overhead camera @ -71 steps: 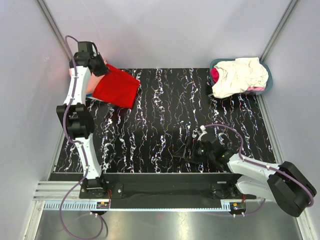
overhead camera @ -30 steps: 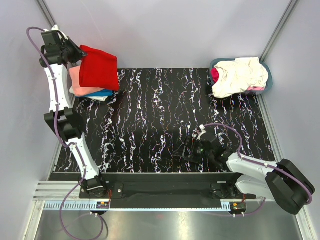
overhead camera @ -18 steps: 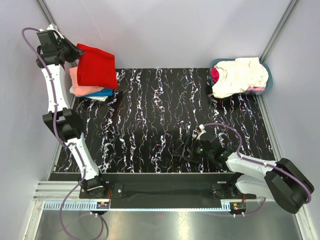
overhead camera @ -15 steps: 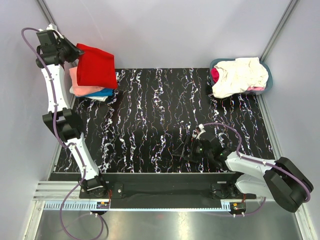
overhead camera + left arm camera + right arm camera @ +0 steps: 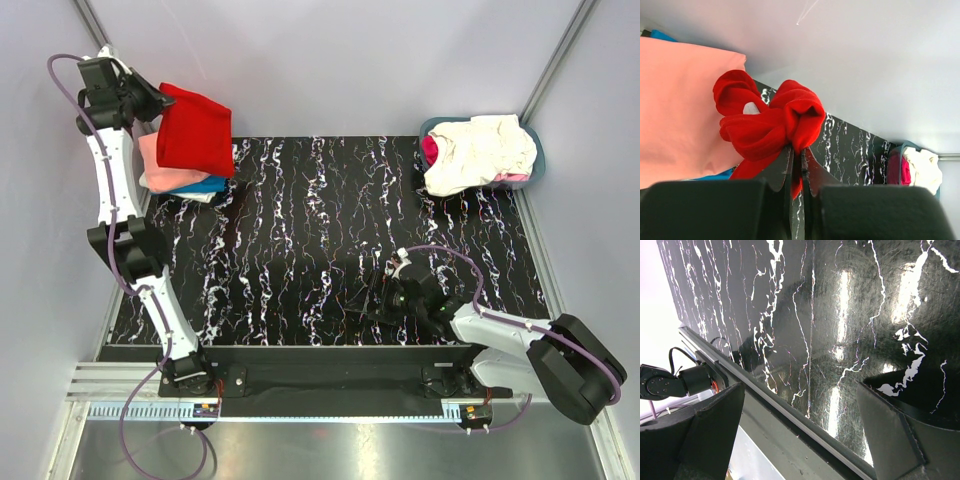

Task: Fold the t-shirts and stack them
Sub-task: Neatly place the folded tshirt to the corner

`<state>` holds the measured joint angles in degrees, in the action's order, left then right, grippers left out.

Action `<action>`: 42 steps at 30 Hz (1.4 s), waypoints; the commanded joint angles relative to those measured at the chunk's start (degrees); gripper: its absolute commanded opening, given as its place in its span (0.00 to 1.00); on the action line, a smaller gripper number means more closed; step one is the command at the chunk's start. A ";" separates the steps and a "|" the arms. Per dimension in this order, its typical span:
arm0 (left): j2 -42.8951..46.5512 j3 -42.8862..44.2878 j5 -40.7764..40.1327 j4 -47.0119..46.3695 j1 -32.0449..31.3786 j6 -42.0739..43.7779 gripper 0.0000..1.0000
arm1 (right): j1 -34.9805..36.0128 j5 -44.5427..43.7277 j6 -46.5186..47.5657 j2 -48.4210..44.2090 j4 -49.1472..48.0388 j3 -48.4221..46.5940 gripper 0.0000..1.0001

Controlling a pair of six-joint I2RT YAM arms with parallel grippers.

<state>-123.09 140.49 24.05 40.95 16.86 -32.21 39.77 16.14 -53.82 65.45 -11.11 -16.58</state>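
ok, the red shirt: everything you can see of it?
The red t-shirt is bright, plain, soft-looking cloth, folded into a rough rectangle. The left gripper has its jaws shut on one bunched, puckered edge, so it hangs in the air at the far-left corner of the table, over the salmon-pink shirt. Whether the two touch can't be told.
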 commanded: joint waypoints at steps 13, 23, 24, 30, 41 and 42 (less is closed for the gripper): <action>5.58 3.04 1.96 -5.97 -0.87 -1.28 0.02 | 0.48 0.29 1.09 -0.23 -1.54 -1.53 1.00; 3.03 4.27 -1.81 -4.04 1.15 3.11 0.04 | 0.40 0.29 1.26 -0.50 -1.45 -1.44 1.00; 2.68 4.27 -2.95 -4.12 1.85 3.90 0.04 | 0.48 0.29 1.26 -0.50 -1.45 -1.44 0.99; -2.85 4.53 -2.61 -6.93 4.58 4.78 0.06 | 0.40 0.47 1.35 -0.24 -1.37 -1.61 1.00; -13.23 1.03 -11.73 -16.42 4.76 8.38 0.14 | 0.40 -0.14 0.82 -0.15 -1.45 -1.70 1.00; -13.41 0.15 -12.62 -16.86 4.76 9.08 0.15 | 0.40 -0.06 0.91 -0.06 -1.54 -1.79 1.00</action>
<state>-137.53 140.92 15.75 31.11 21.80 -25.61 39.77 16.12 -53.80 65.43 -11.11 -16.58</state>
